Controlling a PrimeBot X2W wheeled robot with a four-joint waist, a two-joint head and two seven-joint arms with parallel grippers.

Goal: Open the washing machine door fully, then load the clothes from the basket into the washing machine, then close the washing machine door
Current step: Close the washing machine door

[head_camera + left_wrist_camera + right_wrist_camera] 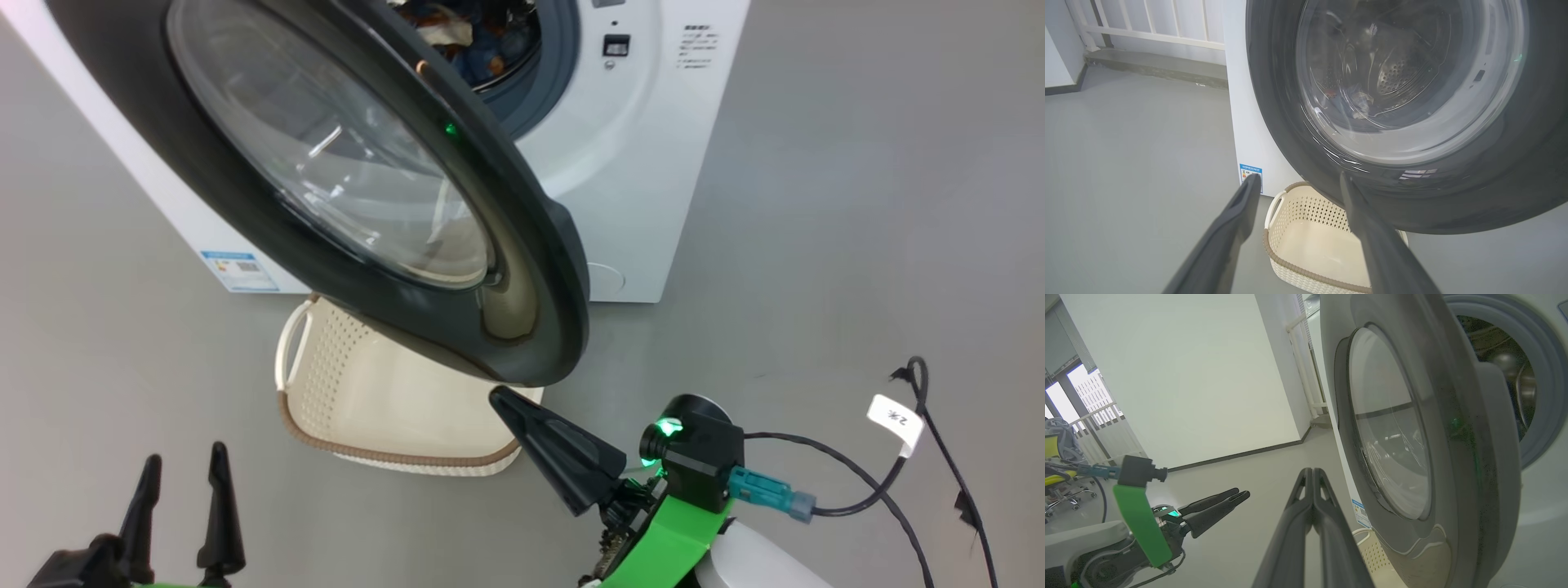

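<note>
Washing machine (pixel 645 163), white and boxy, stands on a grey floor (pixel 857 245) with its round opening partly uncovered. The washing machine door (pixel 343 155), glossy black around a domed glass window, stands partway open, hinged on the robot's left and hanging out over the basket (pixel 384 453). The basket sits on the floor just in front of the machine and looks empty. The clothes (pixel 482 33), a tangle of blue, orange and cream, lie inside the drum, so loading appears done and closing the door seems to be the step in hand. The right gripper (pixel 510 404) has its fingers pressed together into one blunt point, close below the door's lower free edge – probably to serve as a pusher; contact cannot be made out. The left gripper (pixel 184 457) is spread wide and holds nothing, low at the robot's left, well apart from the door – likely kept clear of its path.
</note>
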